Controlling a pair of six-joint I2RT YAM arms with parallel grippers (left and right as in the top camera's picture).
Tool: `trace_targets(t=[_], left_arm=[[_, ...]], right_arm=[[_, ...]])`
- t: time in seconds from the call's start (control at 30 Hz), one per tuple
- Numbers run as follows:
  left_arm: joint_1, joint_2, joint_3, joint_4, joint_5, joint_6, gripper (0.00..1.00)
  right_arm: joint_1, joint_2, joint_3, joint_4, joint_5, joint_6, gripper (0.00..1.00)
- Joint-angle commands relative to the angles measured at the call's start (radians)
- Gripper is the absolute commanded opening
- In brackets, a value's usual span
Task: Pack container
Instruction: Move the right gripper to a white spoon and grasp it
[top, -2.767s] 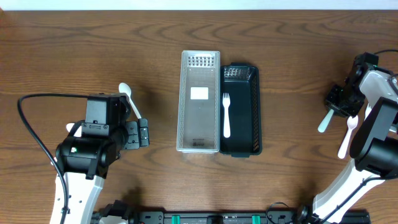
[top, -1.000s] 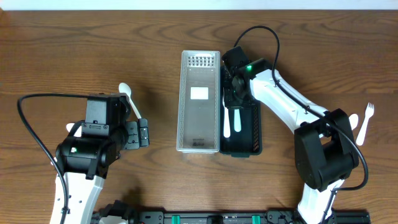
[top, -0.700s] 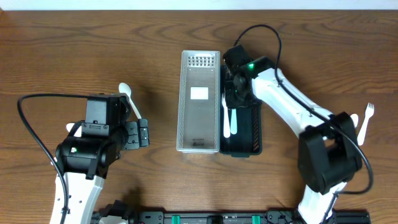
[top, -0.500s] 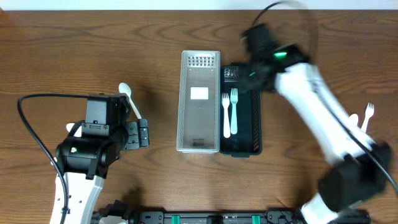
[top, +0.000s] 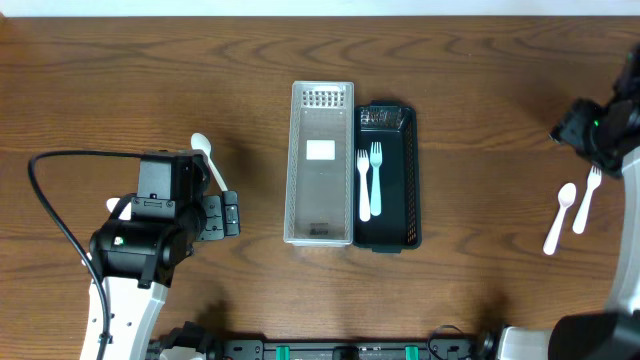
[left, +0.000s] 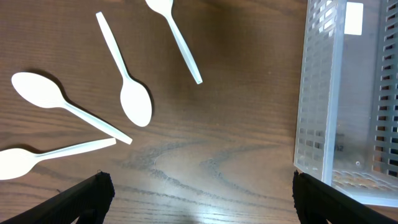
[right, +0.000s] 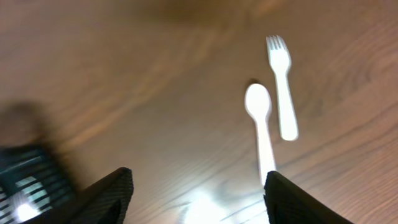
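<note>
Two white forks (top: 370, 182) lie side by side in the black container (top: 400, 232), which stands against the clear container (top: 320, 165). My right gripper (top: 568, 126) hangs open at the table's far right, nothing between its fingers. In the right wrist view a white fork (right: 281, 102) and a white spoon (right: 261, 124) lie on the wood ahead of the right gripper (right: 199, 193). My left gripper (left: 202, 193) is open and empty over bare wood, with several white spoons (left: 127, 81) to its left and the clear container (left: 348, 93) to its right.
A loose spoon (top: 558, 217) and fork (top: 586, 198) lie near the right edge. Another spoon (top: 208, 160) shows beside the left arm (top: 150, 225). A corner of the black container (right: 25, 180) is blurred at the lower left of the right wrist view.
My right gripper let go of a second fork in the black container beside the first, opened, and swung away to the far right. The left arm has not moved.
</note>
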Motion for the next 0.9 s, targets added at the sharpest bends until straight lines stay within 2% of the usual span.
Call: trace_targets(t=[0.0,0.1,0.23,0.4,0.87], left_arm=[[0.004,0.004,0.021,-0.004,-0.011,0.002,0.94],[0.004,0.004,0.021,-0.004,-0.011,0.002,0.95],[0.004,0.004,0.021,-0.004,-0.011,0.002,0.94],[0.004,0.004,0.021,-0.004,-0.011,0.002,0.95],[0.004,0.004,0.021,-0.004,-0.011,0.002,0.95]], right_arm=[[-0.077,0.036,-0.112,0.054,0.006,-0.095,0.76],[-0.132,0.064,-0.2,0.138,0.006,-0.171,0.81],[-0.176,0.106,-0.287,0.235,0.005,-0.19,0.88],[-0.182,0.165,-0.345,0.3,-0.037,-0.262,0.88],[-0.182,0.331,-0.35,0.333,-0.093,-0.265,0.88]])
